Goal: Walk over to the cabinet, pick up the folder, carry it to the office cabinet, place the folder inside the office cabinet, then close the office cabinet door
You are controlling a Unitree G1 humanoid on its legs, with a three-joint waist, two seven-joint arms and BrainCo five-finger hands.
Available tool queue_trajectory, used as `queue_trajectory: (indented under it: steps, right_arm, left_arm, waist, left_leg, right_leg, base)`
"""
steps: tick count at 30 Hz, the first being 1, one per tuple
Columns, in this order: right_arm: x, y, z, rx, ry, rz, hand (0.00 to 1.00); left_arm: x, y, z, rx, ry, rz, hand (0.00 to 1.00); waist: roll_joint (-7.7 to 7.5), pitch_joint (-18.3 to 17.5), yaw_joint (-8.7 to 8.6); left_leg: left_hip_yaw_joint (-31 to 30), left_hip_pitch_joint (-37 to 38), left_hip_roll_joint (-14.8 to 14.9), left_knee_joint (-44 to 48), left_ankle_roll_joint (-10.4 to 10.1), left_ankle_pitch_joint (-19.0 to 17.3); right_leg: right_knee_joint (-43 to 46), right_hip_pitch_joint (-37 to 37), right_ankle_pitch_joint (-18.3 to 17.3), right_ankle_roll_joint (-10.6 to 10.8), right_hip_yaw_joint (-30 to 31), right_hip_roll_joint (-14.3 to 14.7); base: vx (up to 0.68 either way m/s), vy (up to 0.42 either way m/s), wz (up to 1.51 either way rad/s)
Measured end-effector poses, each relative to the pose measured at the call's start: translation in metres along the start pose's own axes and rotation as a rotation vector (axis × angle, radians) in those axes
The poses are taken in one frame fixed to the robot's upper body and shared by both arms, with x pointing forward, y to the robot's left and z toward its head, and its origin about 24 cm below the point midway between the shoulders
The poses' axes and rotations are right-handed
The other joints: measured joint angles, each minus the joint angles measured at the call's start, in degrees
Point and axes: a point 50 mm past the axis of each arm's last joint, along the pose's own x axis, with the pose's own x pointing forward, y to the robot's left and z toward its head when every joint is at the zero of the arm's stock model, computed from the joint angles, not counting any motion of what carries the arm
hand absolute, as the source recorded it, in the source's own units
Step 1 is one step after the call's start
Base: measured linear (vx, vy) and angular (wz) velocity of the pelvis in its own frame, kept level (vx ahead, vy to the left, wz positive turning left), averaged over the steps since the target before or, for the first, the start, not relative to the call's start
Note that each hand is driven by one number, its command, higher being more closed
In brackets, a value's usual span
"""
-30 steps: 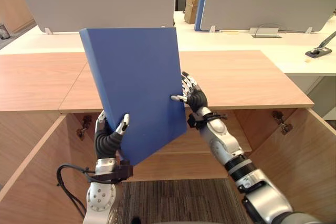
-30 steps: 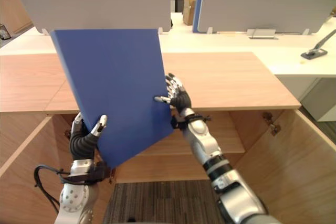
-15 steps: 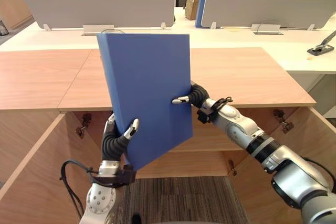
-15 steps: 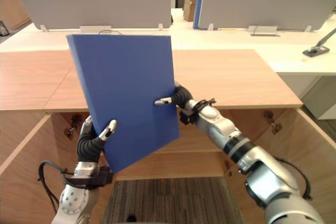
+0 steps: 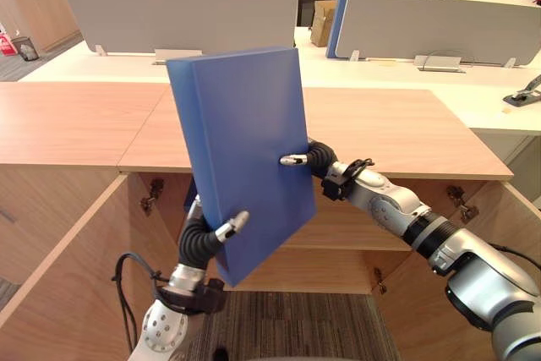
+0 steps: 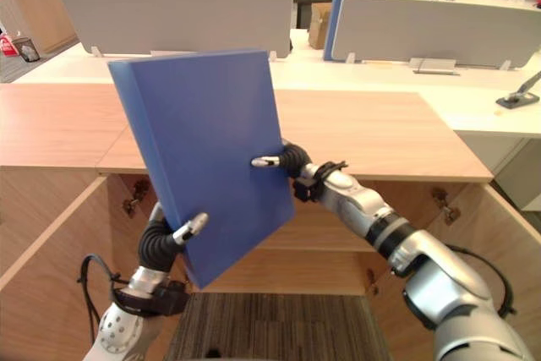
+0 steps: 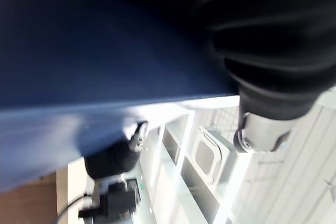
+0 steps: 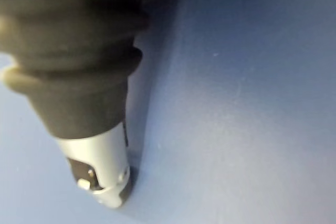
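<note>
Now the blue folder [image 5: 241,150] stands upright before the open office cabinet [image 5: 397,133], left hand [image 5: 201,243] opening low, right hand [image 5: 315,156] pinching its side.

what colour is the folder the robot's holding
Plain blue, with no pattern. The folder shows best in the left eye view.

One blue folder [image 5: 241,145], two hands [image 5: 203,241] [image 5: 318,157], one open cabinet [image 5: 397,133], two cabinet doors [image 5: 72,272] [image 6: 507,209]

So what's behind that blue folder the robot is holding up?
The wooden cabinet top and open compartment below. The folder hides the fingers of left hand and right hand; only the right thumb presses its front.
</note>
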Motion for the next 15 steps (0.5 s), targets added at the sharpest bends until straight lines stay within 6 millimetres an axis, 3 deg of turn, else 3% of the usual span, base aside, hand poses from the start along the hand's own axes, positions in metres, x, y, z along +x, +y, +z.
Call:
queue_trajectory:
  steps: [4, 11, 15]
  right_arm:
    - [0.0, 0.001, 0.0, -0.011, 0.001, 0.027, 1.0]
    - [-0.01, -0.003, -0.022, -0.008, 0.056, -0.005, 1.0]
    - [-0.017, -0.006, -0.034, 0.02, 0.072, -0.028, 1.0]
  left_arm:
    - [-0.002, -0.004, -0.003, -0.078, 0.022, -0.079, 0.0]
    - [-0.017, 0.008, -0.04, -0.296, 0.168, -0.111, 0.0]
    - [-0.028, 0.017, -0.063, -0.385, 0.259, -0.044, 0.0]
  waist:
    - [0.33, -0.4, -0.02]
    - [0.55, -0.4, -0.08]
    - [0.78, -0.6, -0.31]
  left_leg:
    - [0.0, -0.1, 0.3, 0.0, -0.1, 0.1]
    - [0.0, -0.4, 0.7, 0.0, -0.3, 0.0]
    - [0.1, -0.8, 0.9, 0.0, -0.3, 0.0]
  right_leg:
    - [0.2, -0.2, 0.0, -0.1, 0.1, 0.2]
    - [-0.2, -0.5, 0.1, -0.1, 0.2, 0.6]
    - [-0.4, -0.8, 0.2, -0.2, 0.3, 0.8]
  base:
    - [0.0, 0.0, 0.0]
    - [0.0, 0.0, 0.0]
    - [0.01, 0.001, -0.02]
